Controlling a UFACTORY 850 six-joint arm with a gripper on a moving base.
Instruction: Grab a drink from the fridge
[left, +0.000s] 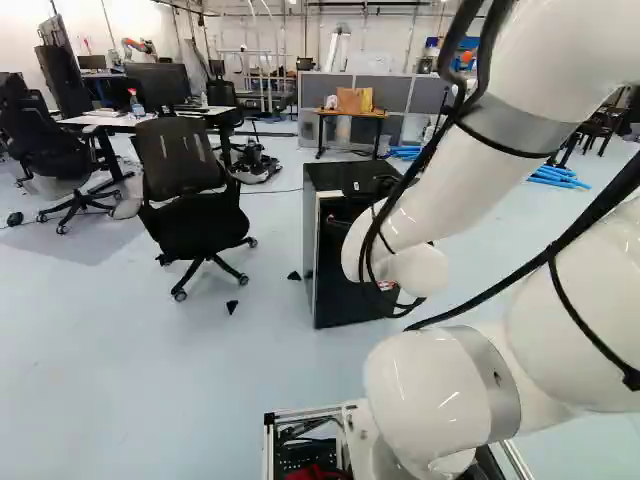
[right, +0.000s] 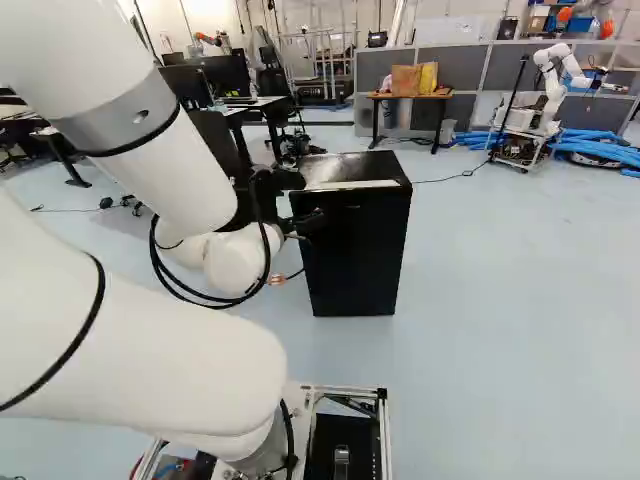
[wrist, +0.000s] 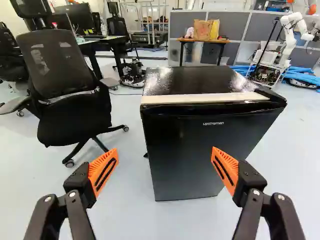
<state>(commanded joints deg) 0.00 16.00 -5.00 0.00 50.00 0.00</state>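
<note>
Right base view: we are seeing the gripper (right: 308, 200) reaching forward near the fridge (right: 355, 250), with the dark box of the fridge standing upright on the floor (right: 480, 300) just ahead of it. Farther ahead of the gripper, a table (right: 440, 96) is carrying a brown bag (right: 405, 79) and a yellow one. Well apart from the gripper, ahead and to its right, another robot (right: 553, 85) is standing near some blue tubes (right: 600, 148).

Left base view: we are finding the gripper partly hidden by the white arm (left: 420, 200), and the fridge is showing just beyond it. An office chair (left: 195, 190) is standing ahead of the gripper and to its left, beside the fridge and apart from it.

Wrist view: we are looking along the gripper (wrist: 164, 167), and its two fingers are standing wide apart with their orange pads (wrist: 103, 172) facing each other, holding nothing. The fridge is standing ahead, its dark front filling much of the space between the fingers and reaching behind one of them. Along its upper front edge, a pale strip (wrist: 200, 98) is running across, ahead of the gripper.
</note>
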